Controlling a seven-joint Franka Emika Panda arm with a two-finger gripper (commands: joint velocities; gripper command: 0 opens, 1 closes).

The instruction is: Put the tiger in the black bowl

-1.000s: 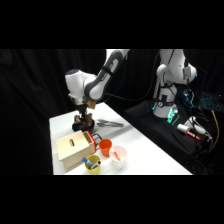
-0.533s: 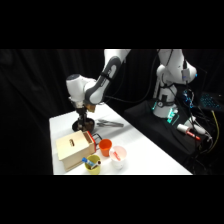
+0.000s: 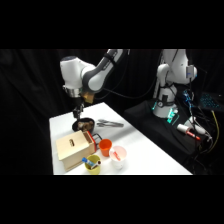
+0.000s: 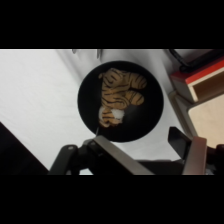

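The tiger lies inside the black bowl, directly below the gripper and apart from it. In the wrist view the striped toy sprawls across the bowl's floor, its pale end pointing toward the gripper's linkage, and nothing of the gripper touches it. The two fingers stand spread, one at each side of the view's lower edge, with empty space between them (no toy, no bowl rim caught there), so the gripper is open and holds nothing.

Compared with a second ago, the side view shows the gripper sitting a little higher over the black bowl; earlier it was down at the bowl, and now there is a visible gap beneath it. That lift, together with the tiger resting free in the bowl, reads as a release already made, and the placement looks finished. What remains, by my judgement, is only to draw clear without brushing the bowl.

Beyond the bowl from the gripper, toward the camera, stand a tan box, an orange cup, a yellow-green cup and a white-pink cup; metal tongs lie to the side on the white worktop.
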